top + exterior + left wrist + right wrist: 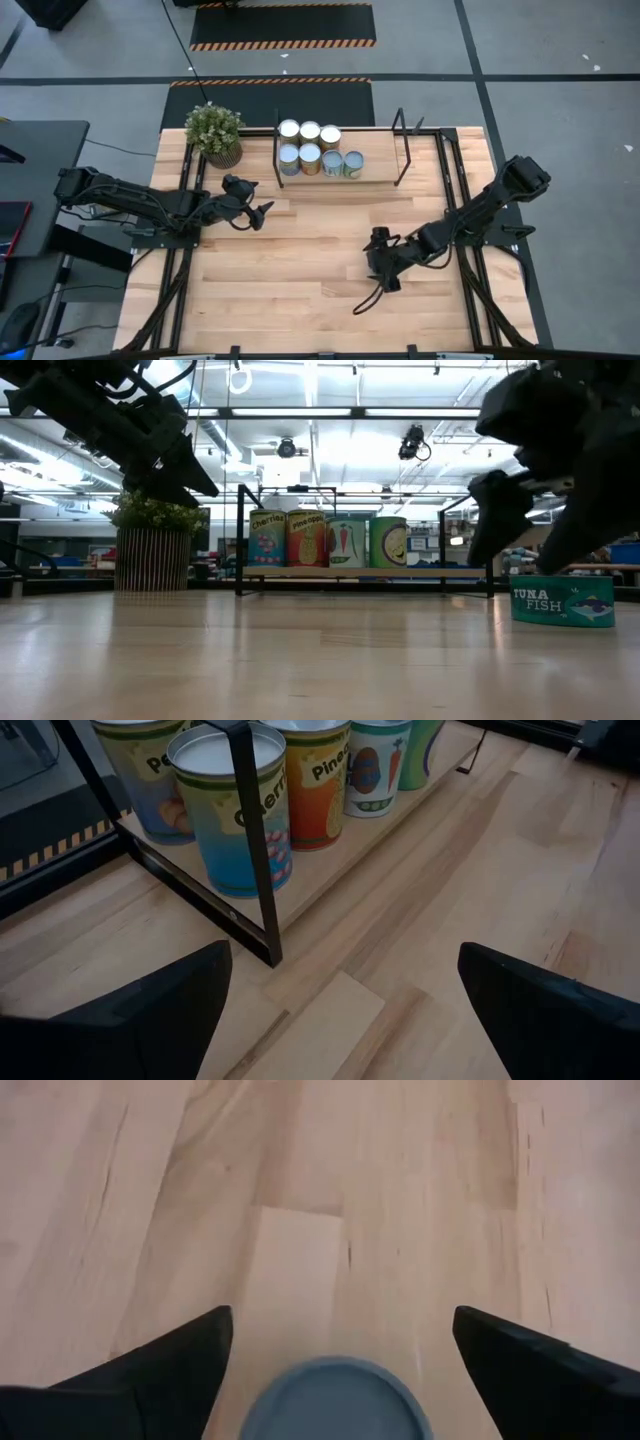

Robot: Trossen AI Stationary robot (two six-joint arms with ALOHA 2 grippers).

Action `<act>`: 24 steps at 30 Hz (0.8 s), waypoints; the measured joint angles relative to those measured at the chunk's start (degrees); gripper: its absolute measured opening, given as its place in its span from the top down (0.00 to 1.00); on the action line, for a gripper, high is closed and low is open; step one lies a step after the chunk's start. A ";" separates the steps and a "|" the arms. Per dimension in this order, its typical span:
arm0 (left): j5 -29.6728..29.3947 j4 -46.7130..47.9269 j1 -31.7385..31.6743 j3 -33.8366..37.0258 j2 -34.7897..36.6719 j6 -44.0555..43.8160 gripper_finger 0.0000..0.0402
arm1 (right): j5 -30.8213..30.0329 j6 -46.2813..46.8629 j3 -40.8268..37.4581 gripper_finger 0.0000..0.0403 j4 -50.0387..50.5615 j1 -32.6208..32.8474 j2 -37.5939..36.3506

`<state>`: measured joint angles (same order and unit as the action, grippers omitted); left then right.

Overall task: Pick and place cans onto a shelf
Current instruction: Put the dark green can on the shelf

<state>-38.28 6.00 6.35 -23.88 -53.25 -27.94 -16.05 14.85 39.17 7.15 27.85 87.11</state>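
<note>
The shelf [375, 172] stands at the table's far edge, with several cans [310, 145] upright on the left part of its wooden board; they also show in the low view [327, 540] and in the left wrist view [232, 810]. A flat tuna can [563, 601] with a grey-blue top [336, 1400] stands on the table at the near right. My right gripper [386, 272] is open just above it, its fingers on either side of the can's top in the right wrist view [340, 1370]. My left gripper [256, 213] is open and empty, near the shelf's left end frame [250, 840].
A potted green plant [213, 133] stands at the far left corner beside the shelf. The right part of the shelf board [380, 165] is bare. Bare tabletop [300, 260] lies between the two arms.
</note>
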 joint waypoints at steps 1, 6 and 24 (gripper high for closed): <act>0.00 0.02 0.00 -0.01 0.01 0.01 0.01 | -0.79 0.06 -0.97 0.04 -1.58 0.28 0.00; 0.00 0.07 0.00 -0.01 0.01 0.00 0.01 | -3.85 1.85 -4.80 0.02 -4.67 1.97 0.00; -0.21 -0.18 0.00 -0.02 0.00 -0.07 0.01 | -5.28 3.97 -9.24 0.23 -8.11 0.56 -0.14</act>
<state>-38.50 5.82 6.35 -23.90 -53.25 -28.01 -21.33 18.83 29.93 -0.96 28.40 86.97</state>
